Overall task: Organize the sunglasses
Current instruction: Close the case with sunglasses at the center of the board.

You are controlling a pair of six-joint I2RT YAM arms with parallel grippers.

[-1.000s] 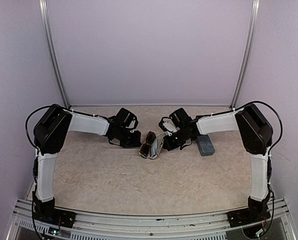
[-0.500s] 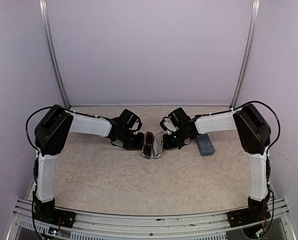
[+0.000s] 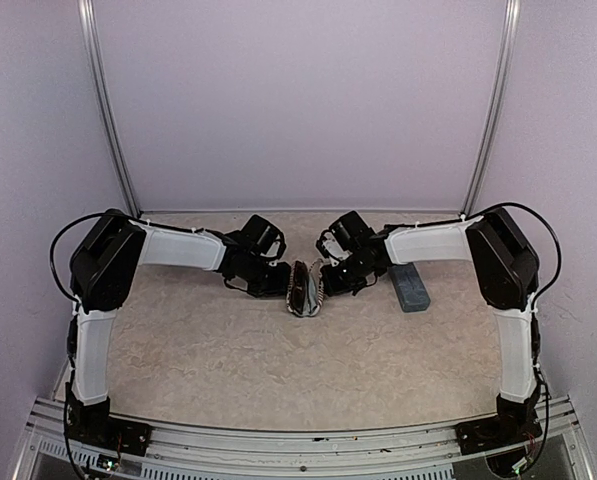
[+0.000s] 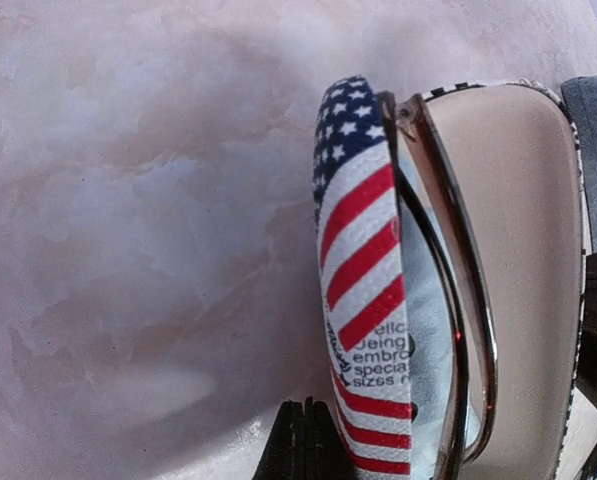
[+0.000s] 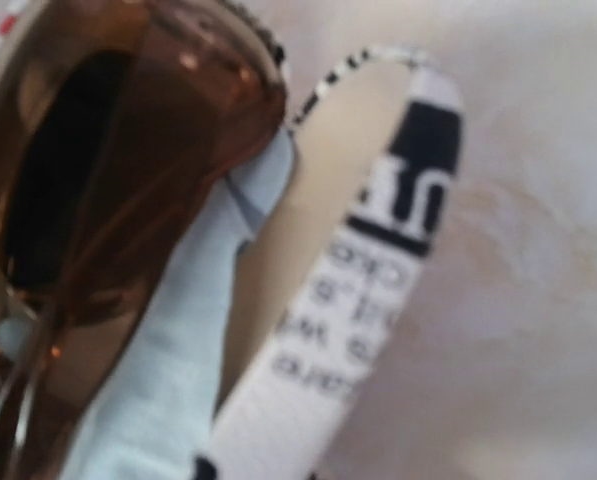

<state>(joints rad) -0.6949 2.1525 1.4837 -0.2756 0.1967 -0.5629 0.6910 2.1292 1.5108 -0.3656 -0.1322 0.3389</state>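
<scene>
Looking over the table point(image 3: 228, 350), you have the left gripper point(image 3: 283, 284) and right gripper point(image 3: 326, 282) close together mid-table, each shut and pressing on an opposite outer side of the striped pouch point(image 3: 306, 293), with the brown-framed sunglasses point(image 5: 128, 150) inside its open mouth beside a pale cloth point(image 5: 168, 350)

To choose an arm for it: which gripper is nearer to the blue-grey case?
Right. The right gripper is between the striped pouch and the blue-grey case, apart from the case; the left gripper is on the pouch's other side, farther away.
</scene>
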